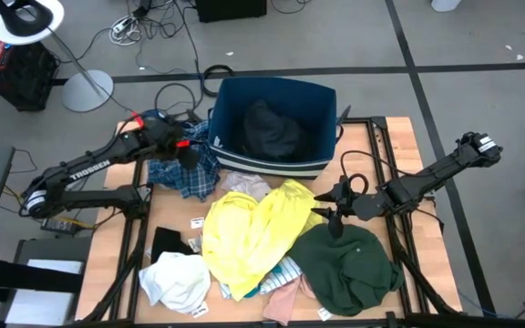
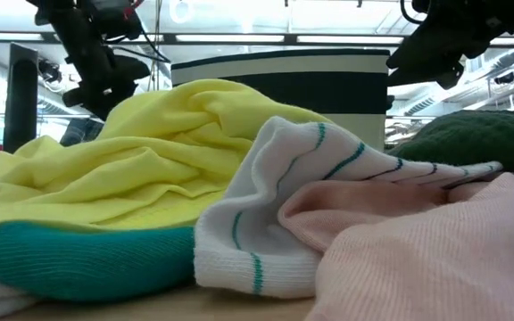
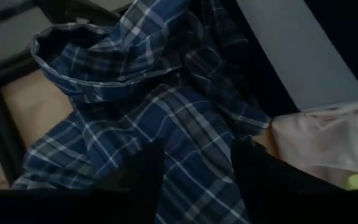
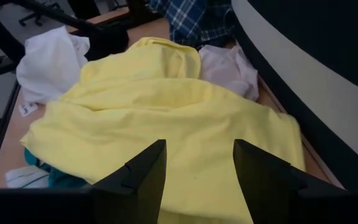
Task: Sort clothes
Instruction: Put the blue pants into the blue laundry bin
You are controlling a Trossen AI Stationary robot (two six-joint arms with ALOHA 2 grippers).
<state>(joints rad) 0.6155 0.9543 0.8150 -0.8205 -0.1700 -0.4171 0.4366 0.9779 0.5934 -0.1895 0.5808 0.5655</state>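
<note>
Clothes heaped on bench [image 1: 126, 232]: yellow top [image 1: 253, 228] mid-pile, green one [image 1: 349, 264] beside it, plaid shirt [image 1: 185, 175] by bin [image 1: 276, 123] (dark garment inside). Left pincer [image 1: 188, 157] gaping above plaid shirt, gripping nothing. Right pincer [image 1: 334, 219] agape too, at yellow top's edge, empty.

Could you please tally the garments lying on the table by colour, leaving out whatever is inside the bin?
Bright yellow fabric garment: 1
Dark green fabric garment: 1
Blue plaid shirt: 1
White fabric garment: 1
Black fabric garment: 1
Pale pink fabric garments: 2
White garment with teal stripes: 1
Teal fabric garment: 1
Total: 9 that can be told apart
</note>
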